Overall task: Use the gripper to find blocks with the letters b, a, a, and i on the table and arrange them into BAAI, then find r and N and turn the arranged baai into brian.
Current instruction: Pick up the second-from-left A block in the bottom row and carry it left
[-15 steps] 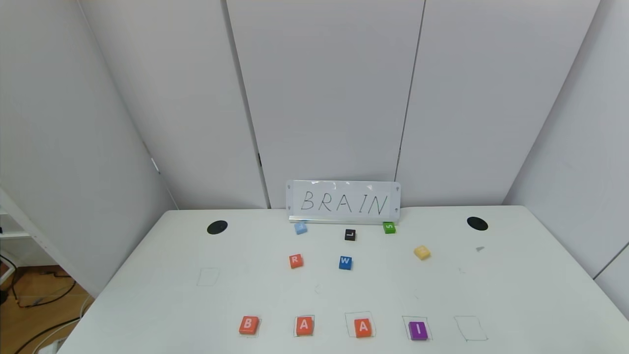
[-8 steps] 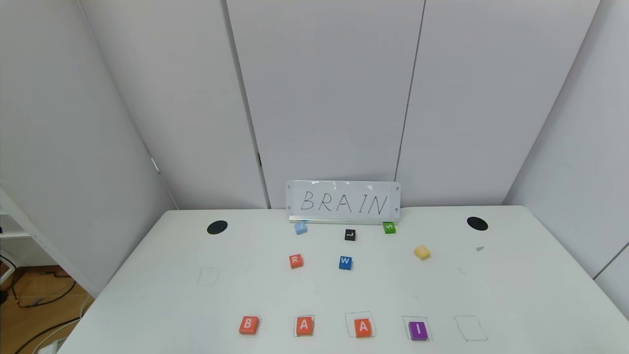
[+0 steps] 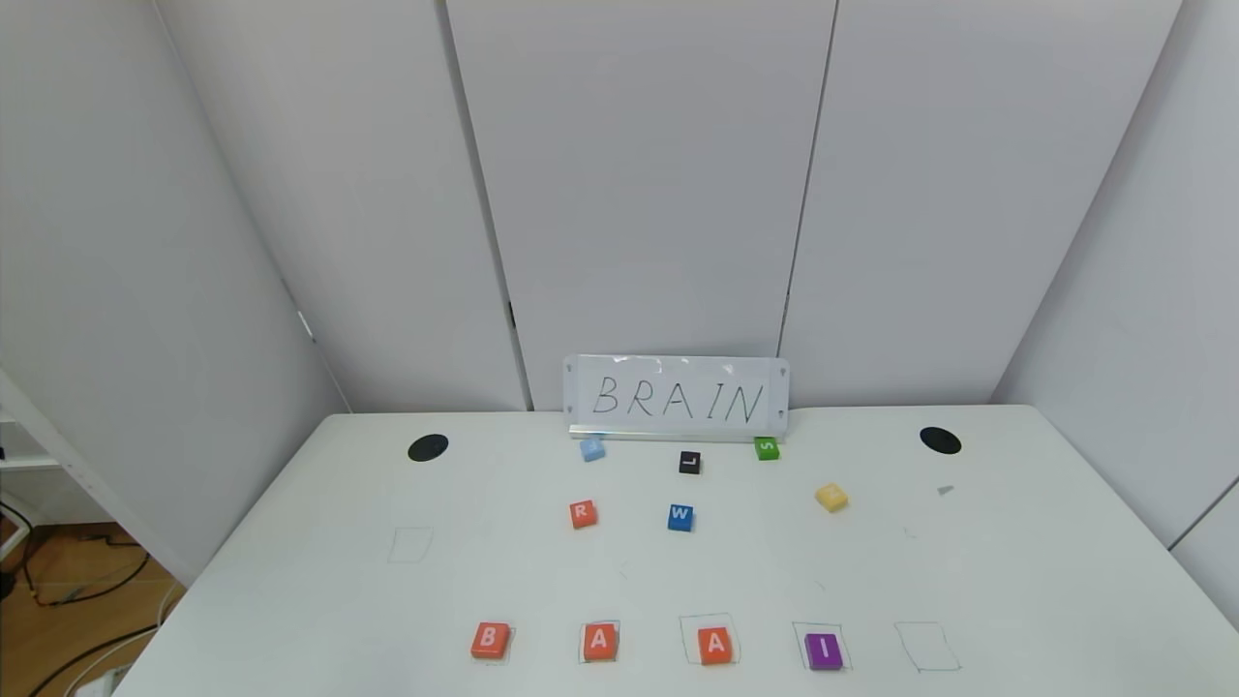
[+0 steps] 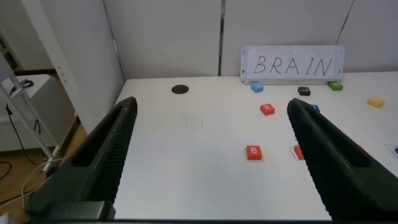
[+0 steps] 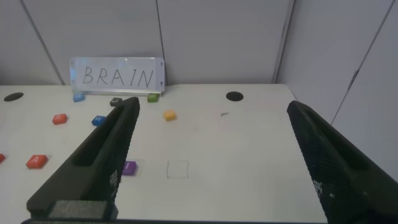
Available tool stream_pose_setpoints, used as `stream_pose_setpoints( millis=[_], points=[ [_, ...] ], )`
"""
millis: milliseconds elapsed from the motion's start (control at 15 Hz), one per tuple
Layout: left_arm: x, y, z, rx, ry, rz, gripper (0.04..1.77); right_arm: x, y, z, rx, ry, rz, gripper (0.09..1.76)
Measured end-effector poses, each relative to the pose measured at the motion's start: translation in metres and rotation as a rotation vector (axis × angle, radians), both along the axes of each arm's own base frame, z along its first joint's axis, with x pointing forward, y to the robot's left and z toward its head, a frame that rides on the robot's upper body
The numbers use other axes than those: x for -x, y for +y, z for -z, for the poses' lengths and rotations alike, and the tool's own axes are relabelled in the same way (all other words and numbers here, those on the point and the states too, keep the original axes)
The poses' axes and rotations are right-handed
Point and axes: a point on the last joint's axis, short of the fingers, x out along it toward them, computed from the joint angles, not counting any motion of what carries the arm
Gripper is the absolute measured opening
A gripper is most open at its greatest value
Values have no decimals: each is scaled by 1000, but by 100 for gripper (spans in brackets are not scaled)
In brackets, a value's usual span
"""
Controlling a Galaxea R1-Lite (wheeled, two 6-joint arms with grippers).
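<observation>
Along the near edge of the table (image 3: 1016, 581), four blocks (image 3: 600, 641) lie flat in a row reading B, A, A, I: three orange and one purple (image 3: 824, 651), each on or beside a pencilled square outline. One more outline to the right of the purple tile stands unfilled, and another sits apart toward the left side.

Farther back lie six loose tiles: the orange r (image 3: 583, 514), a blue W tile (image 3: 679, 517), the pale-yellow N (image 3: 831, 498), a light-blue tile (image 3: 592, 449), a black L tile (image 3: 689, 462) and a green S tile (image 3: 767, 448). Behind them one white sign (image 3: 676, 397) hand-lettered BRAIN leans against the wall panels. Two black round holes (image 3: 428, 447) mark the far corners of the tabletop.

Neither arm shows from the head camera. The left gripper (image 4: 211, 149) hangs off the table's left front, its two dark fingers (image 4: 102, 155) spread wide and grasping nothing; the B tile and the r are seen between them, well beyond the tips. The right gripper (image 5: 211, 155) hangs off the right front, its fingers (image 5: 93, 158) likewise released and bare, with the N and the unfilled outline seen between them, well beyond the tips.
</observation>
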Motion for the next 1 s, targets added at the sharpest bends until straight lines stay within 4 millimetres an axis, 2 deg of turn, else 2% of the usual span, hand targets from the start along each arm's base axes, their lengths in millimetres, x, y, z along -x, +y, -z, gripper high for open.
stream_pose_setpoints(
  millis=[200, 467, 733, 1000],
  points=[
    [5, 0, -36, -13, -13, 3, 172, -7, 0, -40, 0, -4, -5, 171],
    [-11, 0, -87, -29, 21, 5, 172, -32, 0, -84, -1, 63, -7, 171],
    [-49, 0, -134, -58, 95, 5, 172, -64, 0, -122, -5, 187, -12, 171],
    [-96, -1, -167, -67, 218, 30, 172, -106, 0, -147, -6, 283, -10, 171]
  ],
)
